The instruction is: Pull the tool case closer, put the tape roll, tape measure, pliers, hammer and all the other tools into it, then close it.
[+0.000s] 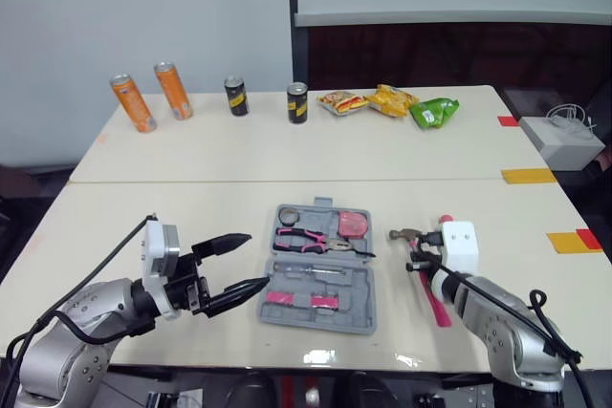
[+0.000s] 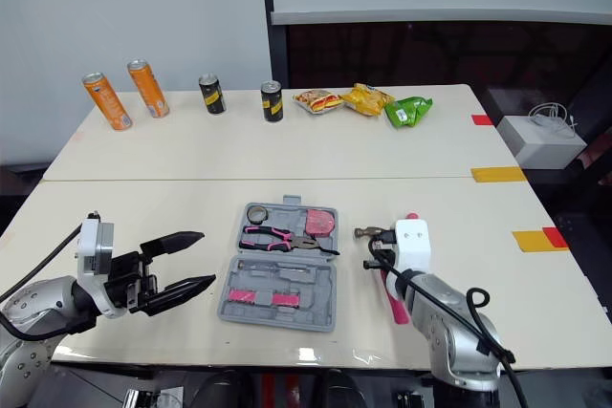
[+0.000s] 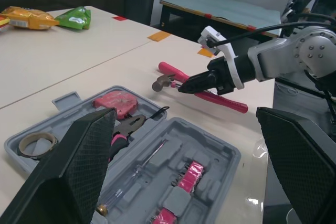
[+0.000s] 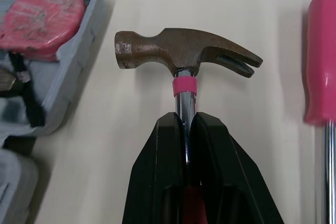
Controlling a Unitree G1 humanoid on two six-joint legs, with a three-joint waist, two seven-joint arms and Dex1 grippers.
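Note:
The grey tool case lies open near the table's front edge. It holds a tape roll, pink-handled pliers, a pink tape measure and a screwdriver. Right of the case lies the hammer, its head pointing at the case. My right gripper is shut on the hammer's chrome shaft just below the head. A pink-handled tool lies beside the hammer. My left gripper hangs open just left of the case, with nothing between its fingers.
Several drink cans and snack packs stand along the far table. A white box sits off the right side. Yellow and red tape marks lie on the right table edge. Bare table surrounds the case.

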